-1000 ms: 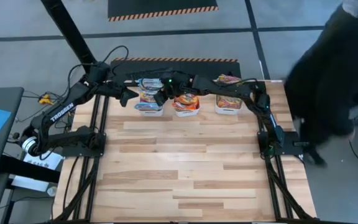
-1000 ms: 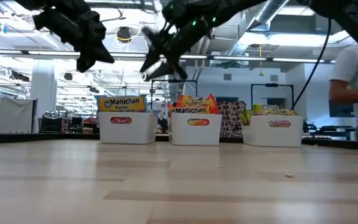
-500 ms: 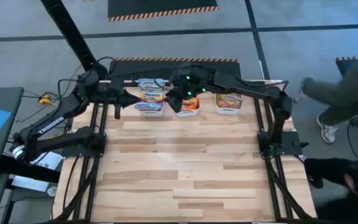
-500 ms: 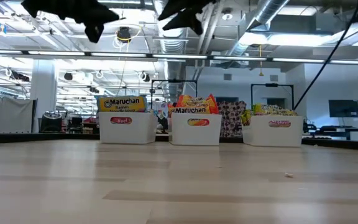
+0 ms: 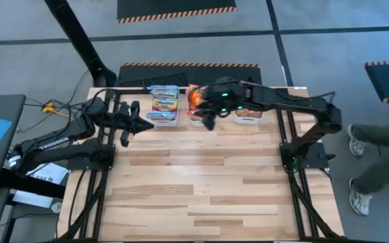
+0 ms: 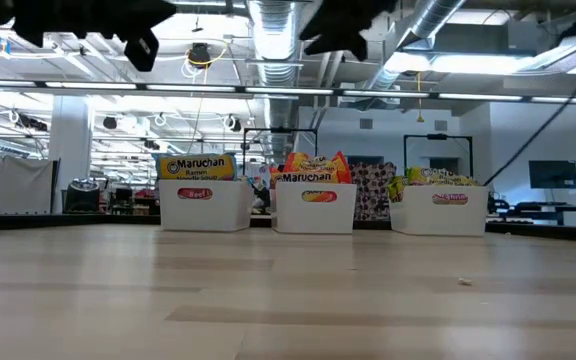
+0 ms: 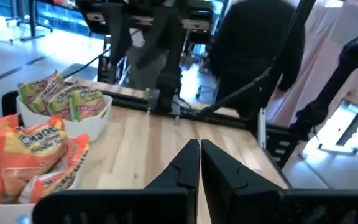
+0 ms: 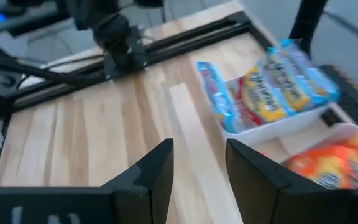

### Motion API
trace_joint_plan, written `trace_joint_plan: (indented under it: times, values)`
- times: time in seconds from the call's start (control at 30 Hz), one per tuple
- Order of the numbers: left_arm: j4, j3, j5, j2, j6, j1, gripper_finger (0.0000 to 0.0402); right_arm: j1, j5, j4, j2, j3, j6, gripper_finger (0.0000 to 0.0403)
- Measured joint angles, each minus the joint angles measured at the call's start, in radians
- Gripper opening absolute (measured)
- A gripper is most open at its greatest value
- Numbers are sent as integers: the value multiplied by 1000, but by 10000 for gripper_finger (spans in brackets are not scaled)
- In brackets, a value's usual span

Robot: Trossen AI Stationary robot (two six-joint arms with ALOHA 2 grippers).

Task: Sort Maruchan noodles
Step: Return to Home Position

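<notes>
Maruchan noodle packets fill three white bins along the table's far edge. The left bin (image 5: pixel 164 111) holds blue-accented packets (image 8: pixel 272 84), the middle bin (image 6: pixel 315 208) orange-red ones (image 7: pixel 27 155), the right bin (image 5: pixel 248 115) green-pink ones (image 7: pixel 64 99). My left gripper (image 7: pixel 199 155) is shut and empty, hovering just left of the left bin's near corner (image 5: pixel 142 122), pointing right. My right gripper (image 8: pixel 197 158) is open and empty, hovering over the near side of the middle bin (image 5: pixel 208 119). Both hang high, at the low view's top edge.
Bare wooden tabletop (image 5: pixel 201 182) stretches from the bins to the near edge. Black frame rails (image 5: pixel 103 169) run along both sides. A person's legs and shoes (image 5: pixel 367 169) show on the floor to the right of the table, and a dark-clothed person (image 7: pixel 253 56) stands beyond it.
Both grippers have risen higher, to the low view's top edge. My right gripper moved from the left bin toward the table's right and near edge, ending by the middle bin. My left gripper drew back slightly toward the near edge. The person at the right stepped away.
</notes>
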Motion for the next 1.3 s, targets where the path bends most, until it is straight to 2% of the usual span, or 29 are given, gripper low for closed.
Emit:
trace_joint_plan:
  times: [0.23, 0.4, 0.6, 0.83, 0.97, 1.17, 1.3]
  values:
    - [259, -202, -83, -115, -95, -89, 0, -52, -7, 204, -233, -367, 34, 170]
    - [328, -331, -184, -169, -143, -130, 0, -33, -24, 323, -355, -573, 42, 170]
    - [325, -401, -244, -195, -70, -161, 0, -21, -28, 490, -463, -793, 55, 170]
    - [338, -489, -272, -195, 49, -190, 0, -40, -27, 717, -572, -1052, 158, 170]
    - [295, -505, -301, -197, 87, -199, 0, -54, -21, 746, -620, -1149, 217, 170]
    - [268, -506, -300, -197, 140, -203, 0, -65, 70, 834, -674, -1266, 299, 170]
    - [241, -506, -300, -197, 139, -203, 0, -64, 82, 914, -701, -1348, 338, 170]
